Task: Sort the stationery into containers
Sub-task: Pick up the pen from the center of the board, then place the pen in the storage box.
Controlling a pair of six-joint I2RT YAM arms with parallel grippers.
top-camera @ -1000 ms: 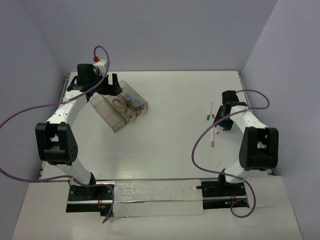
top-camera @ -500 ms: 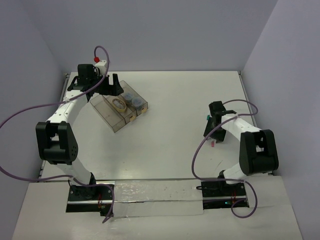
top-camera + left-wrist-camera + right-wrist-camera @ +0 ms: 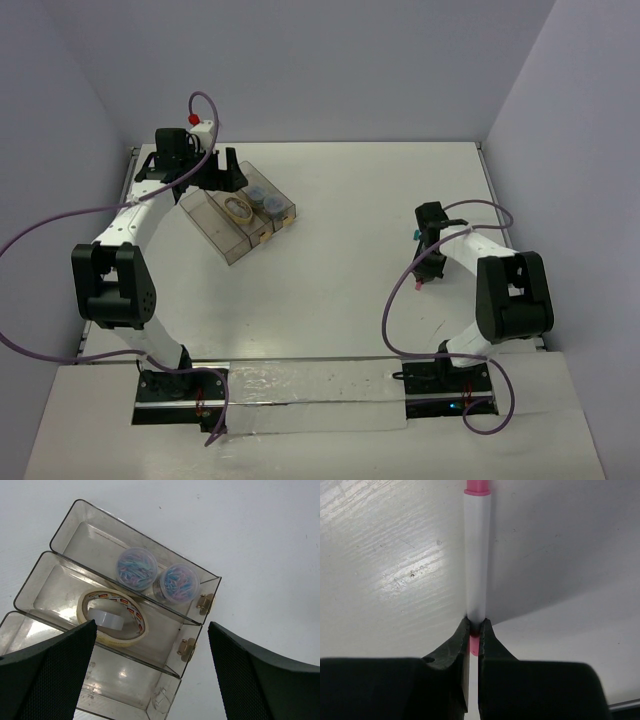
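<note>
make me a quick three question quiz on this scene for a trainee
1. True or false: the right pincer is shut on a white pen.
2. How many round tubs sit in the end bin? A one, B two, C four.
3. Fill in: the middle bin holds rolls of ____.
Key: 1 true; 2 B; 3 tape.

The pink-ended pen runs off the right wrist view's top edge, its lower pink end showing just past the right gripper's fingertips. The nearest bin is cut by the left wrist view's bottom edge.
</note>
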